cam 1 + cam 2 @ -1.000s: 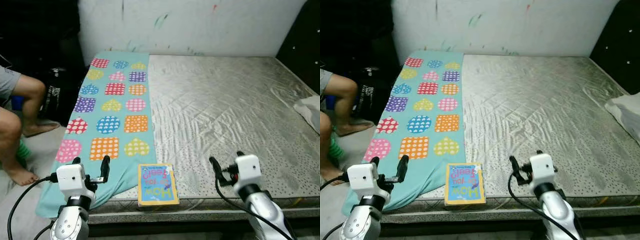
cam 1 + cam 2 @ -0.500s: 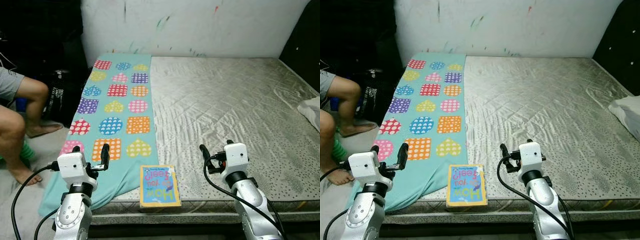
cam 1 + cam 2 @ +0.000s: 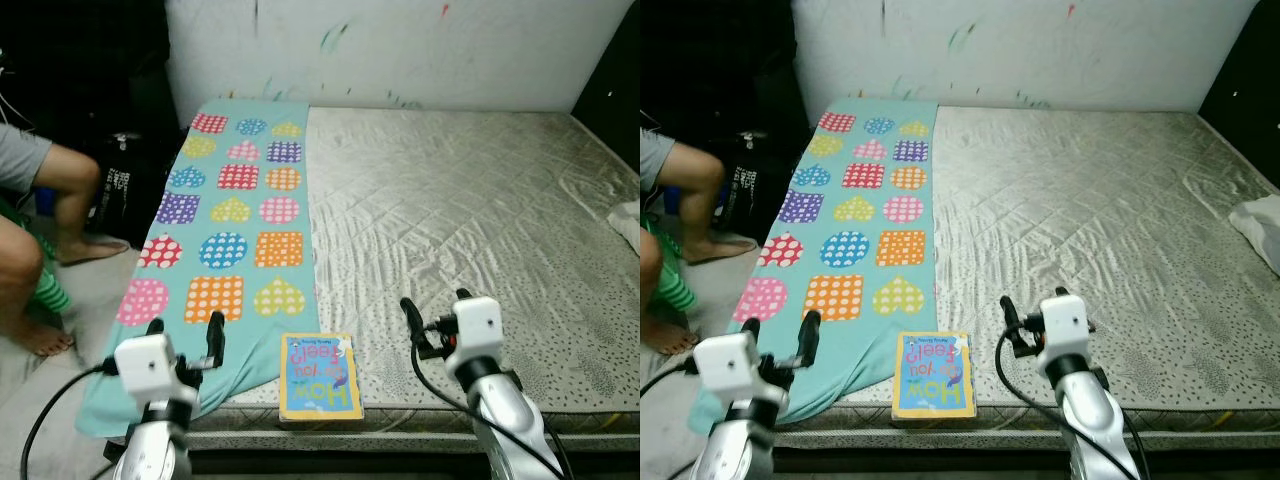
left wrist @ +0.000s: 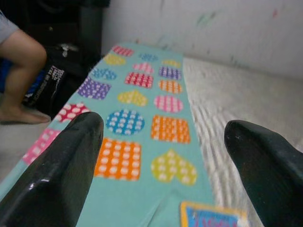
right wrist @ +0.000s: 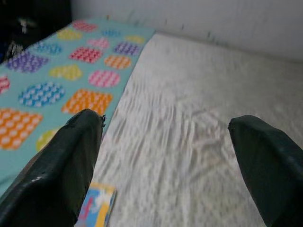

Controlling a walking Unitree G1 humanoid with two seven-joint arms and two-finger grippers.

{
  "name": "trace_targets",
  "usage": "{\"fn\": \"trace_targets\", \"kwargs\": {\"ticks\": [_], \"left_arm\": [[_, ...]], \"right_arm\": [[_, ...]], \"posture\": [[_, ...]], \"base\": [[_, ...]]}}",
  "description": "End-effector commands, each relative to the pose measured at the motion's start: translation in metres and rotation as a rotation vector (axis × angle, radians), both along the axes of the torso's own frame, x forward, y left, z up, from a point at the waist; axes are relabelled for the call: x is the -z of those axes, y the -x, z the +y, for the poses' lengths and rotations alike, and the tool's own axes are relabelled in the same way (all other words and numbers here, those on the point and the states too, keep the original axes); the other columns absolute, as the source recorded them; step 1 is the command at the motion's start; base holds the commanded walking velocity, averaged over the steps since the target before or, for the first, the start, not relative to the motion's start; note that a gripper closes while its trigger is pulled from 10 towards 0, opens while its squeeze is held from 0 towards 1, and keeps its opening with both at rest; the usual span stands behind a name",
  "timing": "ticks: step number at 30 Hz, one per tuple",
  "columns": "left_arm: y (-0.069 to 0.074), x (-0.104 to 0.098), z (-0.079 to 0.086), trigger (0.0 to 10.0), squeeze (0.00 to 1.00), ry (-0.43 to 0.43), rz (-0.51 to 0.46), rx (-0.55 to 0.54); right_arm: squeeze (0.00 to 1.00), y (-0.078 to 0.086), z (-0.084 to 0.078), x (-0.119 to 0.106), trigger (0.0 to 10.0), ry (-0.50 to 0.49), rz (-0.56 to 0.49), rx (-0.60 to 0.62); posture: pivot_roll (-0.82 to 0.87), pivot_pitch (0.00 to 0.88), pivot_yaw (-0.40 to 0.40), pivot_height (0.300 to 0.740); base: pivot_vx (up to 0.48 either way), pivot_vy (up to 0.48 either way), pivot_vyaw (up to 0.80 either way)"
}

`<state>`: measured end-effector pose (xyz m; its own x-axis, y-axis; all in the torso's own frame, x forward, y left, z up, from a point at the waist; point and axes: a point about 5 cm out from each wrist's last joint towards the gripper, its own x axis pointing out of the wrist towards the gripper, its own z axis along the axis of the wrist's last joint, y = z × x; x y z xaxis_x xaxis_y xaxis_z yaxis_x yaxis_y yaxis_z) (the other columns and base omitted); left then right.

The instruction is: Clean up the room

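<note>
You have the thin yellow-bordered blue picture book (image 3: 320,376) flat at the near edge of the grey quilted mattress (image 3: 480,210), just beside the teal blanket with dotted hearts and squares (image 3: 225,240). It sits between both arms, long axis running 12 to 6. From the left end effector (image 3: 182,329), fingers apart, it lies at 3 o'clock; from the right end effector (image 3: 432,303), also spread, at about 8. Both look about equally near.
</note>
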<state>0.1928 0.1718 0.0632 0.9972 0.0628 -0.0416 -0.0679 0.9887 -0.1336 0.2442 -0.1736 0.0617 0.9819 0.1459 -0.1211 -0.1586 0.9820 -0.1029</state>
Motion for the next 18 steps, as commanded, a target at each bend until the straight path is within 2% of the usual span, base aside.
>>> {"fn": "trace_targets", "kwargs": {"ticks": [1,5,7,9,12,13,16,17,18], "left_arm": [[0.003,0.006,0.005,10.0,0.00,-0.036,0.042,-0.003],[0.006,0.010,0.009,10.0,0.00,-0.046,0.074,-0.024],[0.013,0.007,0.017,10.0,0.00,-0.056,0.081,-0.030],[0.013,0.004,0.020,10.0,0.00,-0.068,0.080,-0.040],[0.000,-0.007,0.030,10.0,0.00,-0.079,0.055,-0.082],[-0.006,-0.005,0.034,10.0,0.00,-0.086,0.038,-0.100],[-0.012,0.003,0.035,10.0,0.00,-0.125,0.035,-0.104],[-0.016,-0.003,0.038,10.0,0.00,-0.096,0.030,-0.145],[-0.022,-0.018,0.037,10.0,0.00,-0.096,-0.013,-0.142]], "right_arm": [[0.00,0.004,-0.006,0.010,10.0,0.020,0.049,0.035],[0.00,0.002,-0.014,0.012,10.0,0.061,0.060,0.053],[0.00,-0.003,-0.014,0.000,10.0,0.048,0.040,0.039],[0.00,-0.006,-0.013,-0.006,10.0,0.044,0.031,0.031],[0.00,-0.022,-0.007,-0.018,10.0,0.038,0.008,0.007],[0.00,-0.028,-0.003,-0.016,10.0,0.034,-0.010,-0.003],[0.00,-0.031,-0.002,-0.009,10.0,0.065,-0.018,-0.012],[0.00,-0.035,-0.005,-0.012,10.0,0.032,-0.005,0.032],[0.00,-0.038,-0.002,-0.021,10.0,-0.015,-0.007,0.027]], "posture": [[0.07,0.014,-0.022,0.740],[0.06,0.045,-0.037,0.740],[0.05,0.027,-0.054,0.740],[0.06,0.024,-0.060,0.740],[0.08,0.069,-0.062,0.740],[0.08,0.102,-0.040,0.740],[0.08,0.090,-0.047,0.740],[0.09,0.088,-0.055,0.740],[0.08,0.068,-0.050,0.740]], "base": [[0.000,0.000,0.00],[0.000,0.000,0.00],[0.000,0.000,0.00],[0.000,0.000,0.00],[0.000,0.000,0.00],[0.000,0.000,0.00],[0.000,0.000,0.00],[0.000,0.000,0.00],[0.000,0.000,0.00]]}}
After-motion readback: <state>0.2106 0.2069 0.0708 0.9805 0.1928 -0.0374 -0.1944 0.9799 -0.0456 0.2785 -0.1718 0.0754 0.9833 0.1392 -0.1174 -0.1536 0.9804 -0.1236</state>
